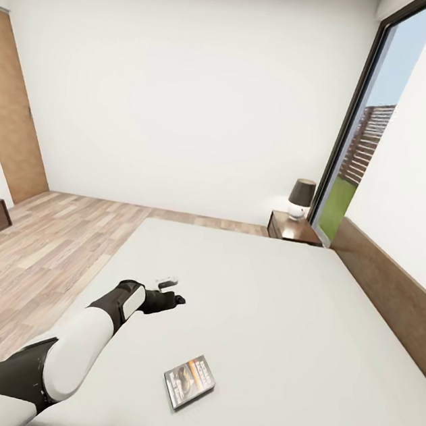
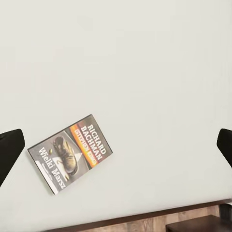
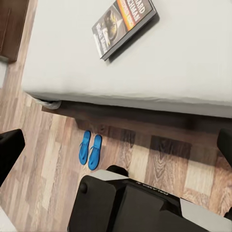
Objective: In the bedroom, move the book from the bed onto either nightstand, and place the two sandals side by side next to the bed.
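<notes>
My left gripper (image 1: pixel 172 293) hangs over the bed (image 1: pixel 281 305), its fingers (image 2: pixel 10 150) spread wide with nothing between them. The book (image 1: pixel 189 381) lies flat on the mattress, cover up, off to the right of that gripper and nearer my body. Its long axis runs diagonally across the mattress, and bare grey mattress surrounds it on every side. My right gripper (image 3: pixel 116 150) is spread wide too, poised over the bed's near edge, the book just inside that edge. Below on the wooden floor (image 3: pixel 159 159), the two sandals (image 3: pixel 90 150) lie side by side, parallel, close to the bed frame. The nightstand (image 1: pixel 294 227) stands well beyond my left gripper, at the far corner by the headboard (image 1: pixel 392 294).
</notes>
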{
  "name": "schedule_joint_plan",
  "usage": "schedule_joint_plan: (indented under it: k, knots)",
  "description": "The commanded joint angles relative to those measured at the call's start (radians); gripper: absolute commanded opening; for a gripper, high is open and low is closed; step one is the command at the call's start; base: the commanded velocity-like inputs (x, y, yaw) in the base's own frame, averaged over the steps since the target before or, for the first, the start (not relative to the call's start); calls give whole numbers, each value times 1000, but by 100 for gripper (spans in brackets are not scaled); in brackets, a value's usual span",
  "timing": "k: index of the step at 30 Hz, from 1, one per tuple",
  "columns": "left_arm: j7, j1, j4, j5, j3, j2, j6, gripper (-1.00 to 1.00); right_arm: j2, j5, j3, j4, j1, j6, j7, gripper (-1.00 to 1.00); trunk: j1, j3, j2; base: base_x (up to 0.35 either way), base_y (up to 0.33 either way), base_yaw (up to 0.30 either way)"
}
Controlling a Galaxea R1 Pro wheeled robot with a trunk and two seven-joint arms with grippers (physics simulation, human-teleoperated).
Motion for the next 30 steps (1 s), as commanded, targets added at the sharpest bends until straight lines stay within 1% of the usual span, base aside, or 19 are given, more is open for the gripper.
schedule_joint_plan:
  k: [1, 10, 30]
  knots:
    - [-6, -1, -2, -11, 7, -1, 6, 100, 0, -6, 1, 1, -1, 3, 4, 100, 1, -3, -2, 0, 0, 0]
    - [-6, -1, -2, -11, 7, -1, 5, 100, 6, -6, 1, 1, -1, -6, 1, 100, 1, -6, -2, 0, 0, 0]
    - [-6, -1, -2, -11, 7, -1, -3, 100, 7, -5, 1, 1, -1, -7, 0, 100, 1, -36, -2, 0, 0, 0]
